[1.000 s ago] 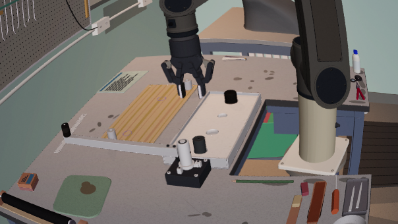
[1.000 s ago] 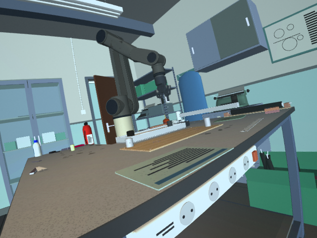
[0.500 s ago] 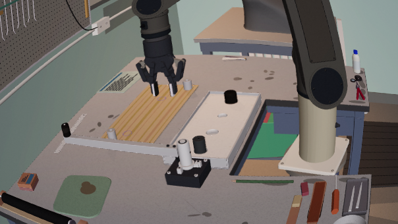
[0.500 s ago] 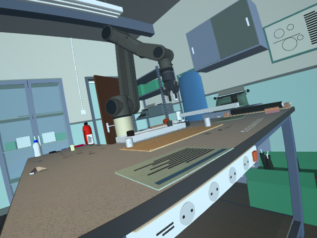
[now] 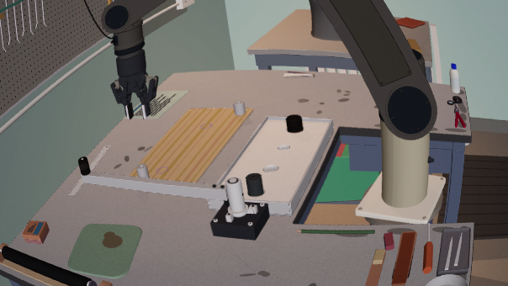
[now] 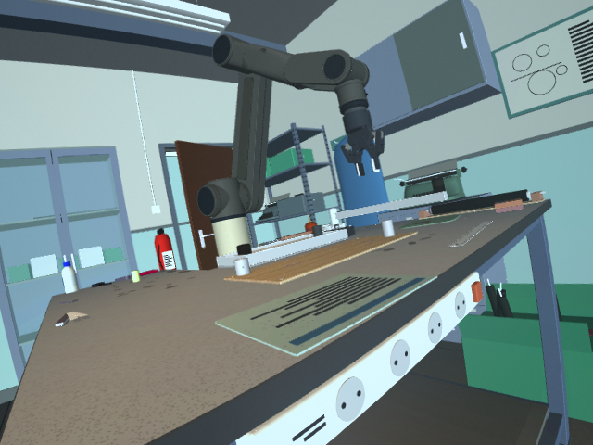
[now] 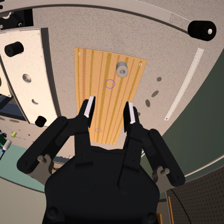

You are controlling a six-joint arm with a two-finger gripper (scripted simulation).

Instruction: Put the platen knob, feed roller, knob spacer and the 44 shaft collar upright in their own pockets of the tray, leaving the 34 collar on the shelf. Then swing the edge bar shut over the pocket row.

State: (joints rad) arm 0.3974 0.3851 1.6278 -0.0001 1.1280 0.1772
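The tray [image 5: 277, 162] lies mid-bench, with one black cylindrical part [image 5: 294, 123] upright at its far end and another [image 5: 254, 184] upright at its near end; two pockets [image 5: 277, 157] between them stand empty. On the striped wooden shelf [image 5: 191, 143] left of the tray, one grey collar [image 5: 239, 108] stands at the far corner and another [image 5: 142, 170] at the near edge. The edge bar [image 5: 153, 186] is swung out along the shelf's near side, ending in a black knob [image 5: 84, 165]. My gripper [image 5: 135, 110] hangs open and empty, high over the shelf's nearer part.
A printed sheet [image 5: 162, 103] lies beyond the gripper. The bar's pivot is a white post [image 5: 235, 195] on a black block [image 5: 240, 221] at the tray's near corner. A ruler [image 5: 90, 168] lies by the left edge, a green mat [image 5: 105, 249] nearer, and the arm's base [image 5: 403, 168] stands right.
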